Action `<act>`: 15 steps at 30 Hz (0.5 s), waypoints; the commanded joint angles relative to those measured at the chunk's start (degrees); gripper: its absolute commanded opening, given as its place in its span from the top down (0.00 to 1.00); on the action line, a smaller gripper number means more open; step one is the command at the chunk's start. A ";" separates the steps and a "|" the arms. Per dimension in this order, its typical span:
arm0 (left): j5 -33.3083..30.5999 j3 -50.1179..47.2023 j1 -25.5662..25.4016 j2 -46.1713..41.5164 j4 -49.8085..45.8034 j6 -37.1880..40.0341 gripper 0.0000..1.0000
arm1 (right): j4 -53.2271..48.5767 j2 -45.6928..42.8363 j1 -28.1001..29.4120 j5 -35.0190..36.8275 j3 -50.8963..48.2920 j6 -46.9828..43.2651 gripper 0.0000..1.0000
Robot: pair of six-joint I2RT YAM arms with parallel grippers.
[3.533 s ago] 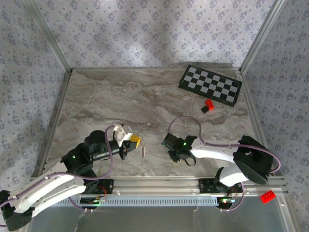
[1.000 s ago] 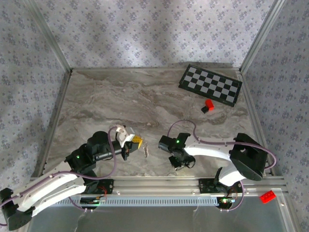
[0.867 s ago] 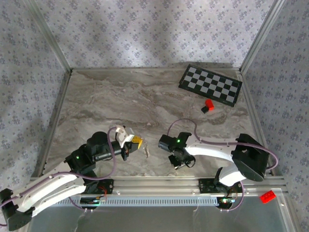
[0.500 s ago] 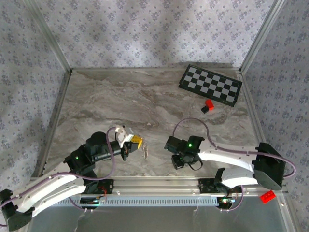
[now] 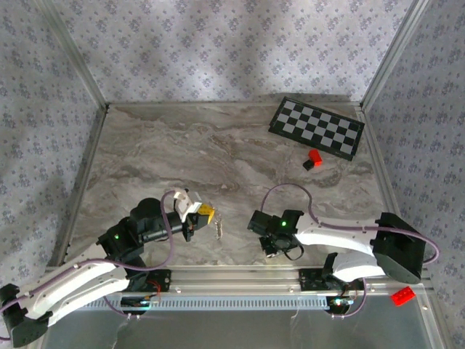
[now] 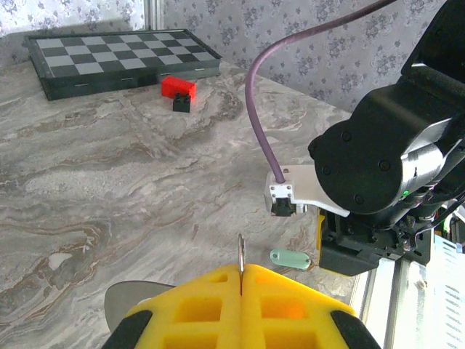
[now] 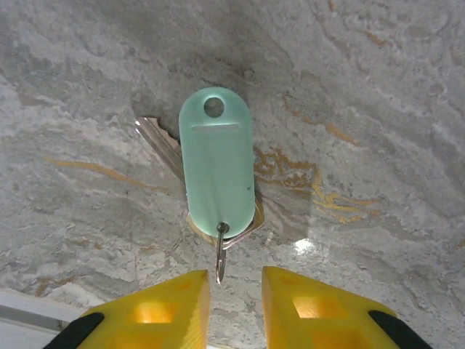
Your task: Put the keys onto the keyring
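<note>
Clamping the thin silvery metal keyring in my left pincer, I hold my right pincer apart over the mint-green key.

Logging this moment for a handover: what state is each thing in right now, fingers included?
left fingers: shut on the keyring
right fingers: slightly apart, over the key
keyring: held, poking out of the grip
key: lying flat on the table, ungripped
chessboard: folded shut, lying flat

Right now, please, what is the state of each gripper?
Left gripper: closed on the keyring.
Right gripper: slightly open, holding nothing, over the key.
</note>
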 commanded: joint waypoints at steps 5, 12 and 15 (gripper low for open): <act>1.23 1.49 0.28 -0.17 3.36 -0.21 1.00 | -0.90 2.14 -0.24 0.59 2.06 -1.28 0.79; 1.23 1.32 0.32 -0.25 3.38 -0.21 1.00 | -0.89 2.90 -0.35 0.98 2.49 -1.90 0.84; 1.32 1.23 0.30 -0.50 3.36 -0.22 1.00 | -0.94 3.20 -0.44 1.04 2.78 -2.06 0.84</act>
